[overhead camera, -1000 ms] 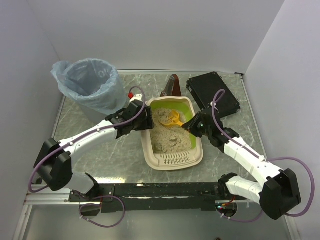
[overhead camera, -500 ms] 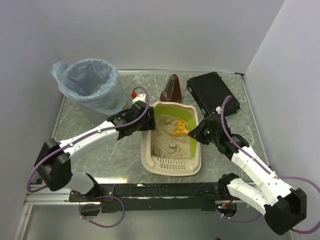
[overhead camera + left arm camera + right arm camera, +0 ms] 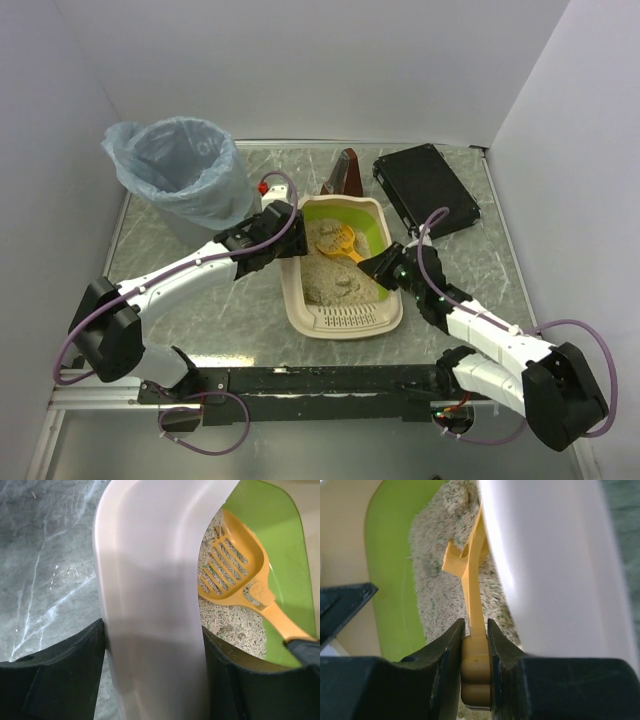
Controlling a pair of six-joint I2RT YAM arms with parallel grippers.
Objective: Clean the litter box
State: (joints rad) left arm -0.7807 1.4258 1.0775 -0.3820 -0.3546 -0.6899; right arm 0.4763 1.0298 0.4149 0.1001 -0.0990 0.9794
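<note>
Top view: grey-green marbled bench (image 3: pixel 230 320), plain pale walls (image 3: pixel 330 60) on three sides, arm bases on a black rail at the near edge. Litter box (image 3: pixel 345 320) sits mid-bench, long axis running away from the arms: cream-beige tray, rounded corners, slotted ledge at near end, lime-green inner wall at far end, sandy grey litter inside. Round bin (image 3: pixel 180 175) with blue bag far left, well apart from the box; flat black case (image 3: pixel 425 188) far right; dark brown wedge-shaped item (image 3: pixel 343 175) just behind the box, can't tell what it is. Left end effector (image 3: pixel 285 235) is at the box's left rim near the far corner. Right end effector (image 3: pixel 385 268) is at the right rim, holding the handle of an orange scoop (image 3: pixel 338 240) whose slotted head lies over the litter by the green wall. Left wrist view: black fingers (image 3: pixel 55 680) sit either side of the cream rim, one outside, one inside, pressed against it, so the rim is gripped; bench to the left, scoop head and litter (image 3: pixel 225 625) to the right against green. Right wrist view: fingers (image 3: pixel 445 660) closed narrow on the orange handle, scoop seen edge-on reaching over the litter, cream rim large and blurred at right, green wall at left.
</note>
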